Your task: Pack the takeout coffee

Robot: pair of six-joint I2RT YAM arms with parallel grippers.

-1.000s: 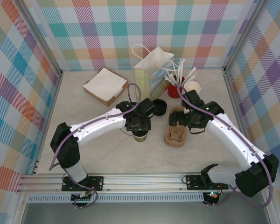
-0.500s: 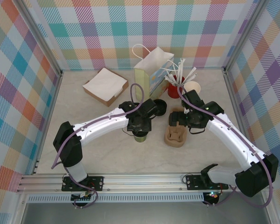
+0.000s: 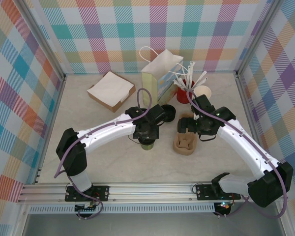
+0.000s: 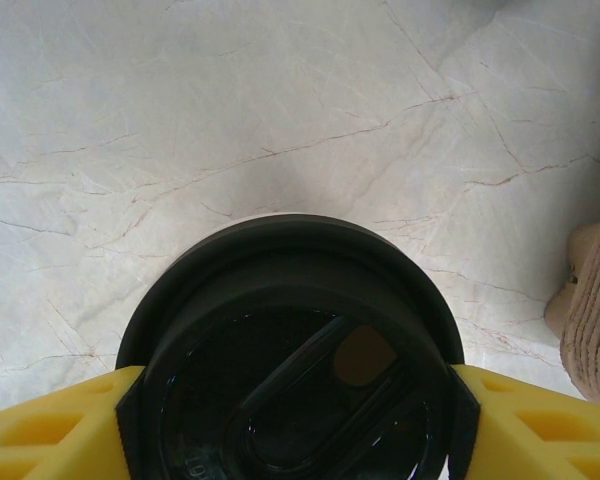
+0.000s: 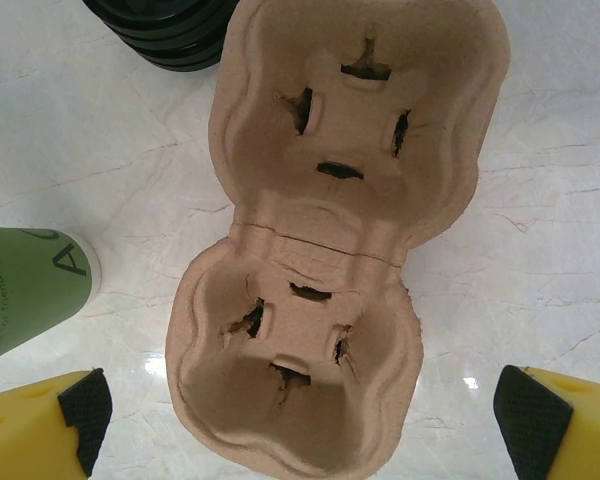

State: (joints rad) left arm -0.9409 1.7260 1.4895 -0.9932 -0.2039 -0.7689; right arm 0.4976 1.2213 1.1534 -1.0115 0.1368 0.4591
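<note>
Under your wide-open right gripper (image 5: 305, 415) lies the brown pulp two-hole cup carrier (image 5: 320, 200), with a stack of black plastic lids (image 5: 170, 25) just beyond. The olive-green paper cup (image 5: 30, 290), topped by a black lid (image 4: 280, 290), stands between your left gripper (image 4: 298, 415) fingers; you cannot tell whether they clamp it. Bare marble tabletop (image 4: 230, 100) lies ahead.

Left arm nudged sideways over the cup
Since a second ago the left arm's elbow and wrist have slid a touch to the right, but the left hand (image 3: 147, 136) still sits over the coffee cup (image 3: 148, 145) directly beneath it.
</note>
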